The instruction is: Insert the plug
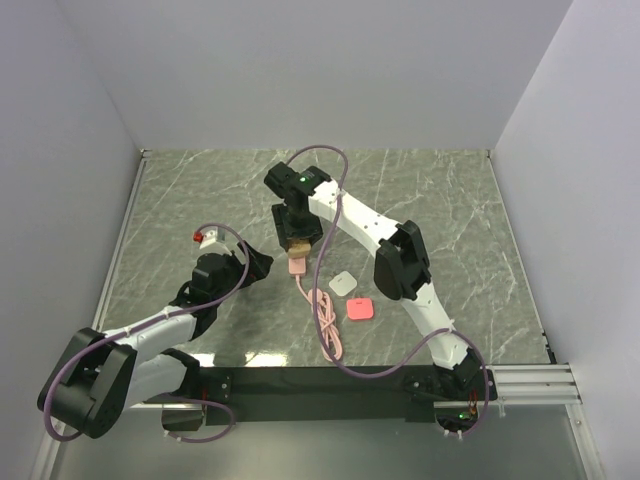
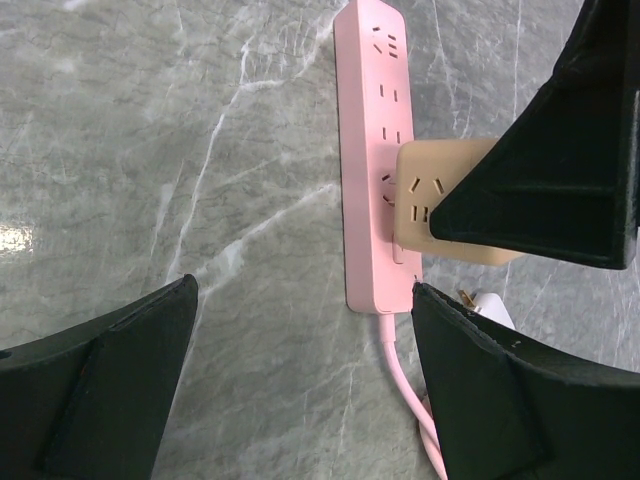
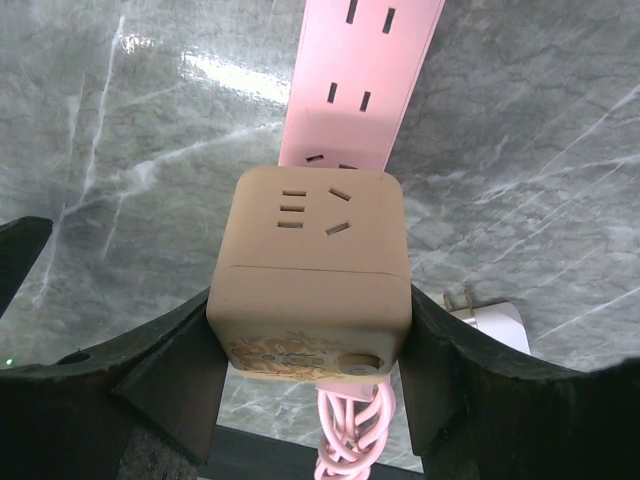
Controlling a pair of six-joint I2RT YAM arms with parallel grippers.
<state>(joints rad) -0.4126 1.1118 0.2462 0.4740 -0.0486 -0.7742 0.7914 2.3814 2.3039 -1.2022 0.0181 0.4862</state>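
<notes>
Right gripper [image 3: 310,335]: pinching tan socket cube [image 3: 310,270] by two opposite sides, socket face toward the wrist camera. Tan socket cube positioned over the cord end of the pink power strip [image 2: 372,150]; contact with the strip not determinable.

Left gripper [image 2: 303,290]: spread wide, low over bare counter [image 1: 460,220], just left of the power strip's cord end.

Plug [image 1: 360,309]: coral-pink, lying flat on the counter, right of the power strip's cord end, just beside the pink cord [image 1: 325,320], well apart from both grippers.

Small white adapter [image 1: 343,283]: on the counter, between the plug and the power strip's cord end.
</notes>
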